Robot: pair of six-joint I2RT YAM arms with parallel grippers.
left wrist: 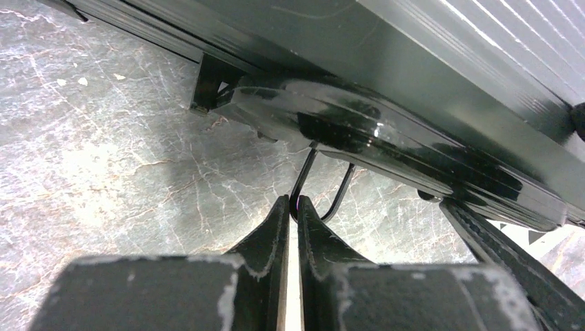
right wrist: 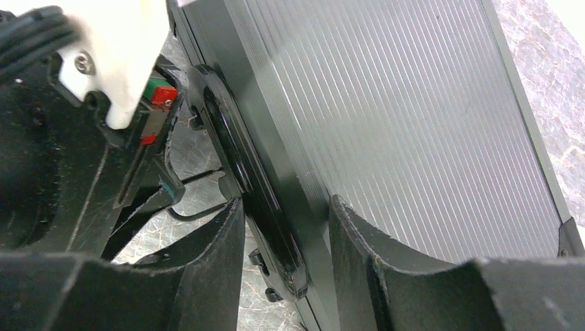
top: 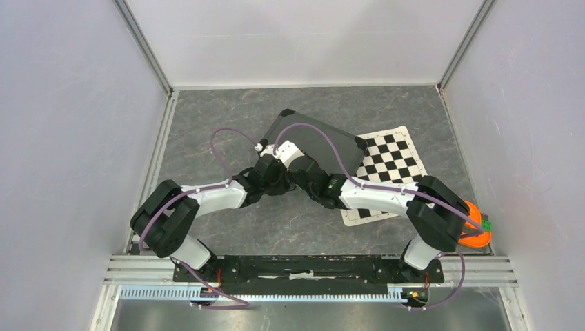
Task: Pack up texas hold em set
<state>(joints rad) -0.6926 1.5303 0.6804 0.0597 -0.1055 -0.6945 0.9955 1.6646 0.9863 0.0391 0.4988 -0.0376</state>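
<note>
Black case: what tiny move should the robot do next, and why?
Probably pull the wire loop gently toward the handle to fasten the catch. The left fingers pinch that loop, the black case lies shut, and the right fingers grip its edge, steadying it. Whether the loop is a catch is unclear.

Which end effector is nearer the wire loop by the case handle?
Left. The left end effector pinches the wire loop; the right end effector straddles the case edge beside it.

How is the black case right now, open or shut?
Shut. The case has its ribbed lid lying flat down on the bottom half, and no gap shows along the front edge.
</note>
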